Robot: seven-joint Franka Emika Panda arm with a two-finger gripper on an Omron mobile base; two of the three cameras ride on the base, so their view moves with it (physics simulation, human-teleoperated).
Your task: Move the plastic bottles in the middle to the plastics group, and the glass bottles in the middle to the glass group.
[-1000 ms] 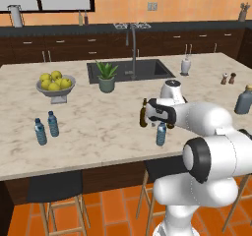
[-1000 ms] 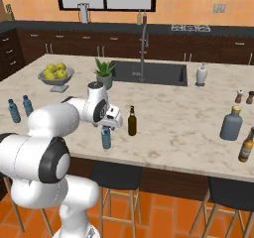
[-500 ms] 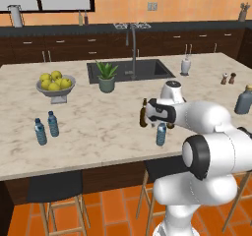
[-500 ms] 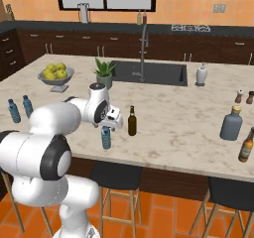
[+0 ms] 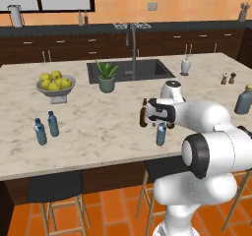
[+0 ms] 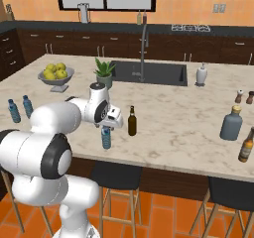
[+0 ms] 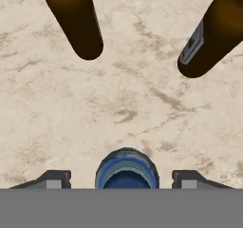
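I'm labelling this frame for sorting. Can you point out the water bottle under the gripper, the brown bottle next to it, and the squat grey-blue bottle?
water bottle (image 6: 106, 138), right base view, label band.
brown bottle (image 6: 132, 123), right base view, body.
grey-blue bottle (image 6: 231, 125), right base view, body.

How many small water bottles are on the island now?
3. Two water bottles at the island's left end; the third mid-counter beneath the hand. None seems hidden.

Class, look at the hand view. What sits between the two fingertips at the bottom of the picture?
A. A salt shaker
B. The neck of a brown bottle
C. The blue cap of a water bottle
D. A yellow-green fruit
C. The round blue cap of the water bottle sits centred between the fingers, seen from above; the two brown bottles lie further up the picture.
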